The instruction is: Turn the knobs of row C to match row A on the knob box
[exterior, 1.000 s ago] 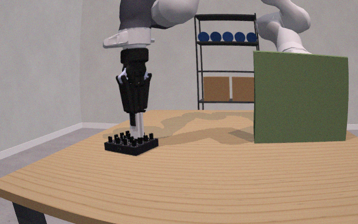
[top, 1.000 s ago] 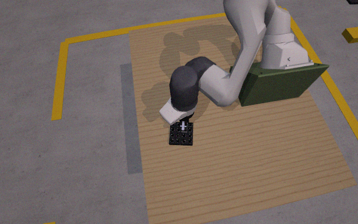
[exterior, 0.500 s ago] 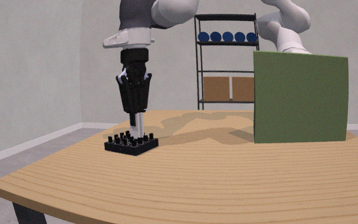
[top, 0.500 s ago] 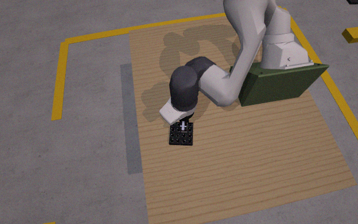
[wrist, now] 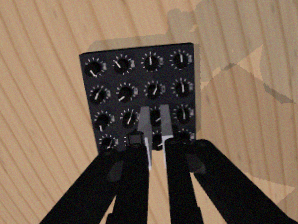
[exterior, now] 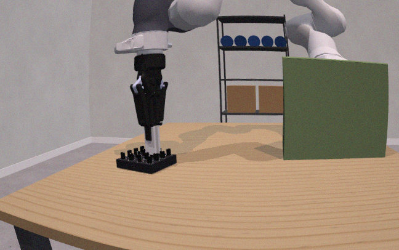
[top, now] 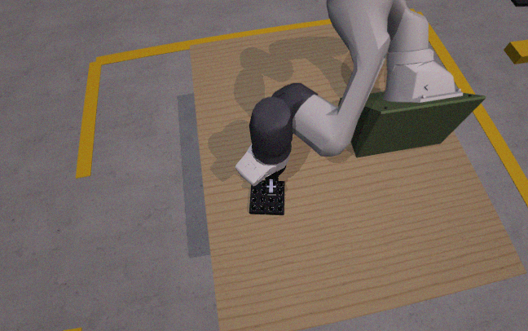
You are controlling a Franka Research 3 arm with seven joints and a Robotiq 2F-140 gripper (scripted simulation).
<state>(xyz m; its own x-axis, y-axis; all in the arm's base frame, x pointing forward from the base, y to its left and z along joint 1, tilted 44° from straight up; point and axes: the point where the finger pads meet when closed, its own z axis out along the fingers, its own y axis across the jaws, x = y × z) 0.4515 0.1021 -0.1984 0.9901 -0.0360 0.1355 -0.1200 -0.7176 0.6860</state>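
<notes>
My arm [top: 326, 126] [exterior: 194, 12] bends down over the knob box [top: 266, 204] [exterior: 134, 165] [wrist: 138, 78], gripper [top: 271, 192] [exterior: 153, 153] [wrist: 155, 118] pointing downward.
The box sits on the table [top: 367, 228] [exterior: 215, 197] [wrist: 45, 100]; my fingertips stand narrowly apart among its knobs, though whether they clasp one I cannot tell.

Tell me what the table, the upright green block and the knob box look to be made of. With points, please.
The table [top: 367, 228] [exterior: 215, 197] [wrist: 45, 125]: wood or wood-look laminate, matt, from its long grain lines.
The green block [top: 407, 126] [exterior: 335, 108]: perhaps painted board or metal; flat, dull, faintly speckled.
The knob box [top: 266, 213] [exterior: 133, 166] [wrist: 137, 51]: probably black plastic, though coated metal is possible; dark, even, low-shine.
</notes>
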